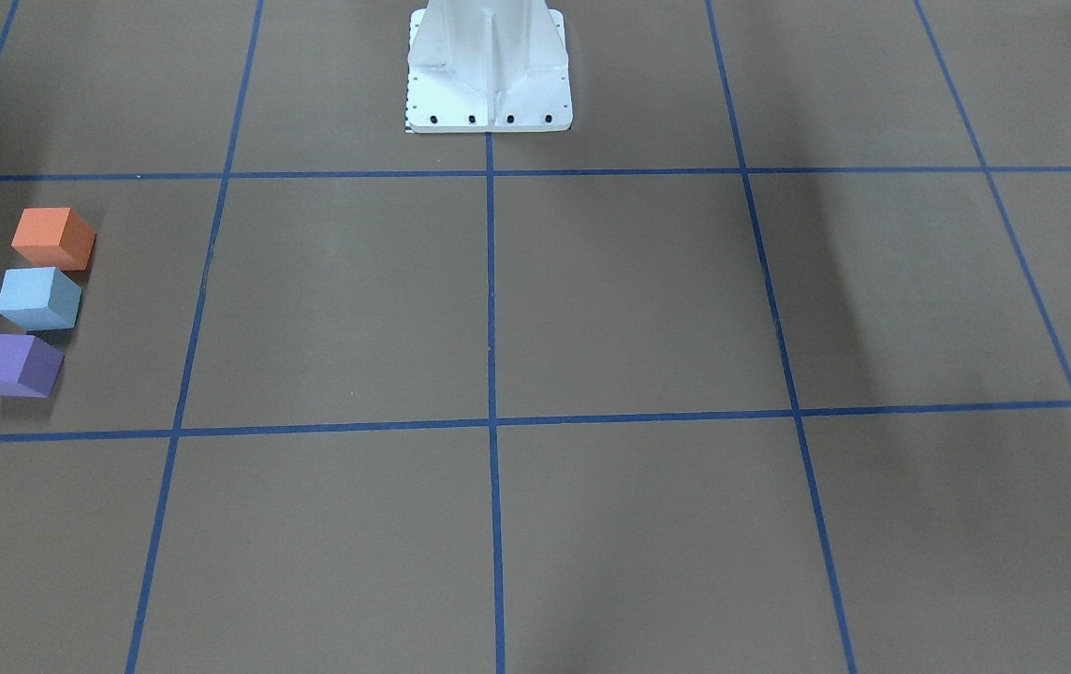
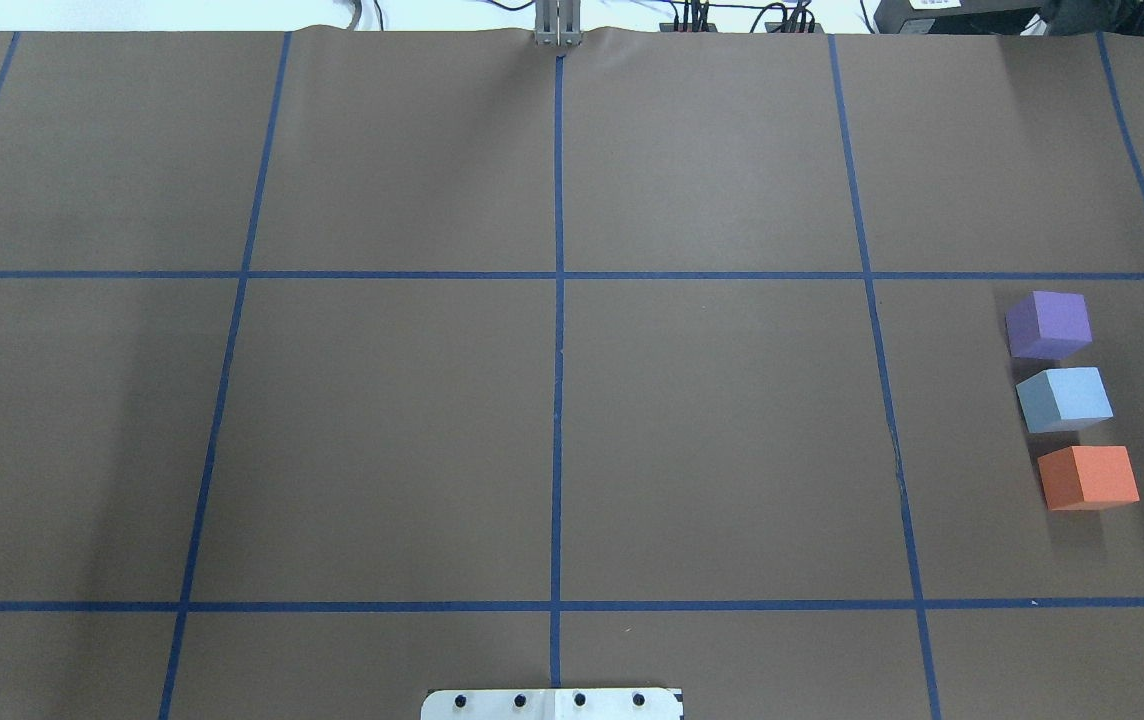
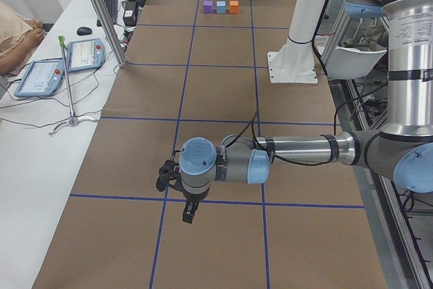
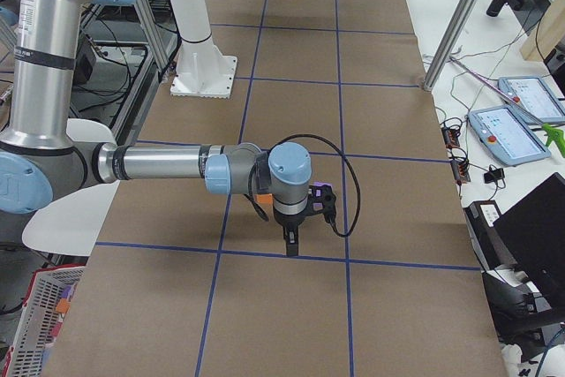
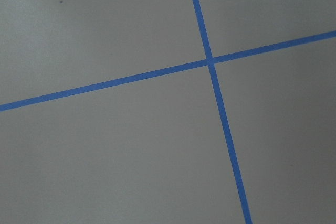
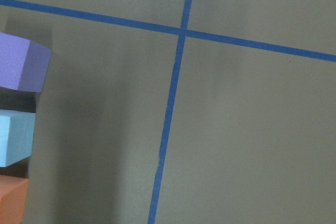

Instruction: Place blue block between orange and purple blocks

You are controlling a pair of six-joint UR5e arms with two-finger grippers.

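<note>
Front-facing: blue block (image 1: 37, 298) sits on worktop (image 1: 638, 309) between orange block (image 1: 53, 238) and purple block (image 1: 15, 364), just apart from each.
Overhead: the three in a row near the right edge.
Left side: left claw (image 3: 187, 213) points down over the worktop; spread cannot be told.
Right side: right claw (image 4: 291, 243) points down, spread likewise unclear.
Right wrist: blocks at left edge.

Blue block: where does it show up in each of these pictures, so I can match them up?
Front-facing: blue block at far left, middle of the row of three.
Overhead: far right.
Exterior left: far end of the table, top centre.
Exterior right: not seen; seemingly behind the right arm's wrist.
Left wrist: not in it.
Right wrist: left edge.
Shared landmark: the purple block right beside it.
</note>
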